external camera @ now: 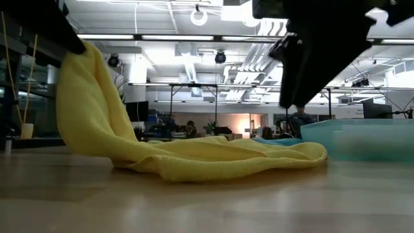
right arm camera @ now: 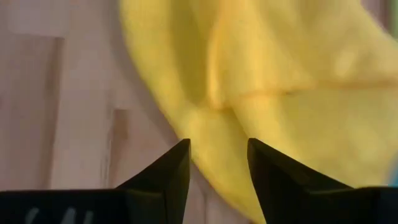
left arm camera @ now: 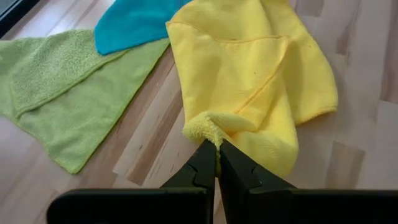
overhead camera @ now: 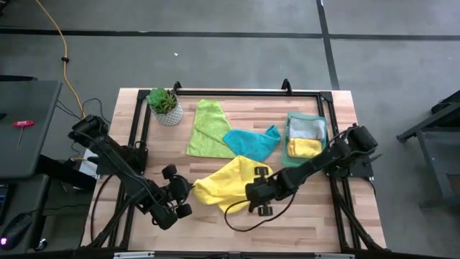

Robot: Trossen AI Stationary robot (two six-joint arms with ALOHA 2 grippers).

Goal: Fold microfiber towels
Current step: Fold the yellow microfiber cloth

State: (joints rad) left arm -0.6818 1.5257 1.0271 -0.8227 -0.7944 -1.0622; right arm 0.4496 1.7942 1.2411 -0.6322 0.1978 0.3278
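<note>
The yellow towel (overhead camera: 228, 181) lies crumpled on the counter (overhead camera: 309, 216), just in front of the teal towel (overhead camera: 251, 140), which overlaps the lime green towel (overhead camera: 207, 129) lying beside it toward the potted plant (overhead camera: 164, 105). The left hand (left arm camera: 217, 152) has its fingers pressed together on a corner of the yellow towel — in the low view that corner is lifted off the wood while the rest trails flat. The right hand (right arm camera: 217, 155) hovers over the towel's opposite edge with its fingers spread and nothing between them. On the teal towel's far side from the plant, the green tray (overhead camera: 291, 144) holds what look like folded grey and yellow cloths.

The step in hand seems to be spreading or starting the fold of the yellow towel — only one corner is secured. Next, the right hand probably needs a clean pinch on a single layer of a free corner, so the two hands can pull the cloth taut before laying it over.
</note>
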